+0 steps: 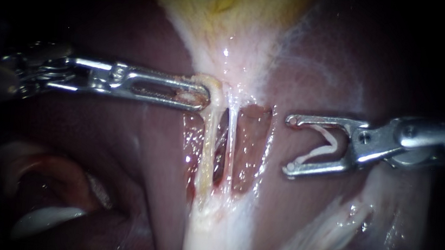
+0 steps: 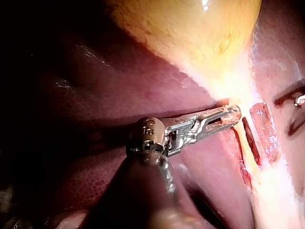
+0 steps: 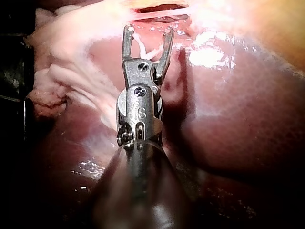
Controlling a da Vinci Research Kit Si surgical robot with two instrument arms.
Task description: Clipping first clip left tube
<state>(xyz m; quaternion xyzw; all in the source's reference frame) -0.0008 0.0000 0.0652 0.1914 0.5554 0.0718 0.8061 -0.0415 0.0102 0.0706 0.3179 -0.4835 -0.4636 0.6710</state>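
Your left instrument (image 1: pixel 198 96) has its jaws clamped on the top of the left tube (image 1: pixel 208 145), just under the gallbladder (image 1: pixel 228 11): hold it taut. Your right instrument (image 1: pixel 290 144) waits beside the tubes, jaws wide, both cradling a white clip (image 1: pixel 325 146). Pass the right tube (image 1: pixel 230 136), straddle the left alone, then squeeze. Two instruments, two tubes, one clip.

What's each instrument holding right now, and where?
Left instrument grips the left tube at its upper end, by the gallbladder. Right instrument carries an open white clip between its jaws, clear of tissue.
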